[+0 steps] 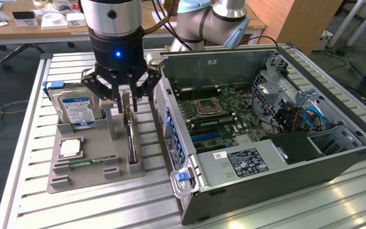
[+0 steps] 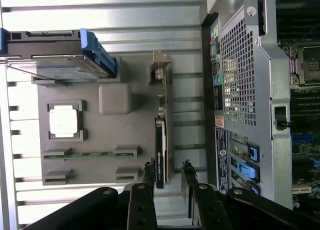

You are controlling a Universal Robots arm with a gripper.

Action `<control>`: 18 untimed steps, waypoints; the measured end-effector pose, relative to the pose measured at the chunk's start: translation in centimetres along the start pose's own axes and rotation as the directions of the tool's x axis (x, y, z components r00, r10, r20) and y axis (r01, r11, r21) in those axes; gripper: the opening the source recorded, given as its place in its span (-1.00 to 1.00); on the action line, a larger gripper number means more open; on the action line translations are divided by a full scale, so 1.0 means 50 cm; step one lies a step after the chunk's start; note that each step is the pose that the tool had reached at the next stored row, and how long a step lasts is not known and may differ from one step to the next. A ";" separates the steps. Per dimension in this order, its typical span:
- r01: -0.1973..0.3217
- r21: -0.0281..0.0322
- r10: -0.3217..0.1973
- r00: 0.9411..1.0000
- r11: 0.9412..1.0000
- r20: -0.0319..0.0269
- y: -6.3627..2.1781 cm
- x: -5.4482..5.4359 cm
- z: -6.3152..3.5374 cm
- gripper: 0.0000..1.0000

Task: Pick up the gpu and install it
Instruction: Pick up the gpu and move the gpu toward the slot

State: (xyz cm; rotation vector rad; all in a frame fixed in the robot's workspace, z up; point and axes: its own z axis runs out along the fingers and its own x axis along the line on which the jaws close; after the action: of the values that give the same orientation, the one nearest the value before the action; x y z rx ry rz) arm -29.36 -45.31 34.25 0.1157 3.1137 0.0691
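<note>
Tray of grey plastic (image 1: pixel 62 183) lies on the silver slatted table (image 1: pixel 24 210), at the exterior view's left. In it a thick silver hard drive with a blue and white label (image 1: pixel 78 110) stands up. Near that lie a square silver chip (image 1: pixel 70 148) and a thin green memory stick (image 1: pixel 84 162). Next comes the gpu, a thin dark card (image 1: pixel 132 138), standing on its edge in the tray. The black gripper (image 1: pixel 126 98) hangs over it, fingers spread, one on each side. Right of that sits the open grey computer case (image 1: pixel 278 181).
</note>
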 end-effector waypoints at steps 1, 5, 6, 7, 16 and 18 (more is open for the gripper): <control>0.000 0.000 0.000 1.000 1.000 0.000 0.000 0.000 0.000 -0.29; 0.000 0.000 0.000 1.000 1.000 0.000 0.000 0.000 0.002 -0.29; 0.000 0.000 0.000 1.000 1.000 0.000 0.000 0.000 0.003 -0.29; 0.000 0.000 0.000 1.000 1.000 0.000 0.000 0.000 0.005 -0.29; 0.000 0.000 0.000 1.000 1.000 0.000 0.000 0.000 0.006 -0.29; 0.000 0.000 0.000 1.000 1.000 0.000 0.000 0.000 0.008 -0.29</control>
State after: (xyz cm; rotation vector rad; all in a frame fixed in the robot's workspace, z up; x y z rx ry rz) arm -29.36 -45.31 33.83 0.1156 3.1135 0.0694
